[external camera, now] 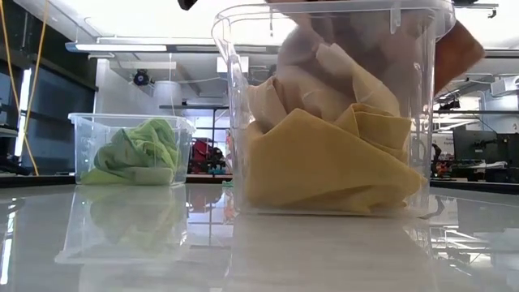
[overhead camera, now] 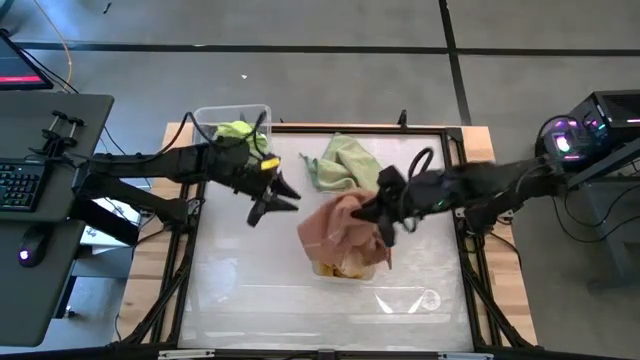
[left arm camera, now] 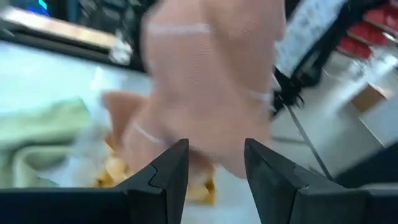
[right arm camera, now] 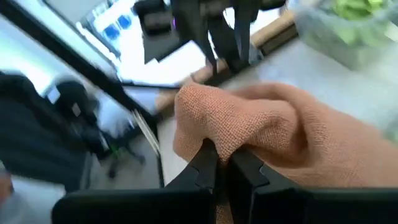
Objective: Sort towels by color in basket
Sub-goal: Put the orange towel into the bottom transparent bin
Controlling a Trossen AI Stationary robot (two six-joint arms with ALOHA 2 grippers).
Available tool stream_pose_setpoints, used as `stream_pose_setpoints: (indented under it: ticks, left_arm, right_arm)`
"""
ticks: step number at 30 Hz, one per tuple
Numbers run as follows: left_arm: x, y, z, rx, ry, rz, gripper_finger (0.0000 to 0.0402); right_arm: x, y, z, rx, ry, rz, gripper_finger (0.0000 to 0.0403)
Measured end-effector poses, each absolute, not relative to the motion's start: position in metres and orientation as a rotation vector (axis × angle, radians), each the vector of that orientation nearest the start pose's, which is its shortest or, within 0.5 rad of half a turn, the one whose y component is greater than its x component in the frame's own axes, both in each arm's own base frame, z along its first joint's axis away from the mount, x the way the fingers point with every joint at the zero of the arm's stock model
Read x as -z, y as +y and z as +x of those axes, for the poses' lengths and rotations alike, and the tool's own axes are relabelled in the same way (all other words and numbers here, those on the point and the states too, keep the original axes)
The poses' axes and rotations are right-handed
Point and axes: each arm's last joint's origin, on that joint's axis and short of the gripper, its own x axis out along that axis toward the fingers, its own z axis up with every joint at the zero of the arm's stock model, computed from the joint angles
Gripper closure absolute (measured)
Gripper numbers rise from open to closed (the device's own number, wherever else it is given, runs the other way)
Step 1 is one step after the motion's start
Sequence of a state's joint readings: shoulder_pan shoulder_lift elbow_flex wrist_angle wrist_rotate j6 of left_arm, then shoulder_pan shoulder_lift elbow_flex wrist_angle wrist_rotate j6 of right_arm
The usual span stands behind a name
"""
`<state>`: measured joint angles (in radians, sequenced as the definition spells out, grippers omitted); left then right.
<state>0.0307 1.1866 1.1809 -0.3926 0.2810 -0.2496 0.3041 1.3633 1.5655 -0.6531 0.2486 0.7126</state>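
My right gripper is over the table's middle, shut on a salmon pink towel above a clear bin that holds mustard yellow towels. My left gripper is open and empty, left of that towel. A pale sage green towel lies bunched on the table farther back. A lime green towel sits in a second clear bin at the far left corner. My right gripper pinches a bunched fold of the salmon pink towel between its two fingers, coming in from the table's right and slanting down. The cloth hangs slack below the fingers, and its lower part drapes into the clear bin, over the yellow towels.
Both arms reach in from the table's sides and nearly meet at the middle bin. The tabletop near the front edge shows only reflections. A raised frame rail borders the table. A desk with a keyboard stands off to the left.
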Motion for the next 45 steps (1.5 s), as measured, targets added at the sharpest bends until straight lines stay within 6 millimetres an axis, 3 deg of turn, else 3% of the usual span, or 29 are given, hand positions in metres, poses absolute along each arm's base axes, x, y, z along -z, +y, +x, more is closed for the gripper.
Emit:
stream_pose_setpoints:
  ticks: [4, 10, 18, 23, 32, 39, 45]
  left_arm:
    - [-0.365, -0.016, 0.251, 0.278, 0.495, -0.295, 0.0259]
    - [-0.363, -0.032, 0.248, 0.346, 0.527, -0.254, 0.0259]
    - [-0.363, -0.039, 0.247, 0.325, 0.524, -0.229, 0.0259]
    - [-0.362, -0.036, 0.249, 0.269, 0.514, -0.193, 0.0259]
    - [-0.344, -0.017, 0.251, 0.024, 0.558, -0.176, 0.0259]
    - [-0.329, -0.007, 0.248, -0.006, 0.693, -0.148, 0.0259]
    - [-0.323, -0.005, 0.245, 0.119, 0.772, -0.192, 0.0259]
  right_arm:
    - [-0.402, 0.090, 0.287, 0.102, 0.234, 0.624, 0.0396]
    - [-0.372, 0.100, 0.292, 0.189, 0.094, 0.714, 0.0396]
    - [-0.334, 0.106, 0.274, 0.444, 0.333, 0.901, 0.0396]
    - [-0.317, 0.104, 0.268, 0.496, 0.530, 1.000, 0.0396]
    - [-0.277, 0.094, 0.298, 0.493, 0.814, 0.956, 0.0394]
    - [-0.282, 0.081, 0.317, 0.361, 0.909, 0.937, 0.0343]
    - [-0.317, 0.074, 0.317, 0.178, 0.917, 0.989, 0.0271]
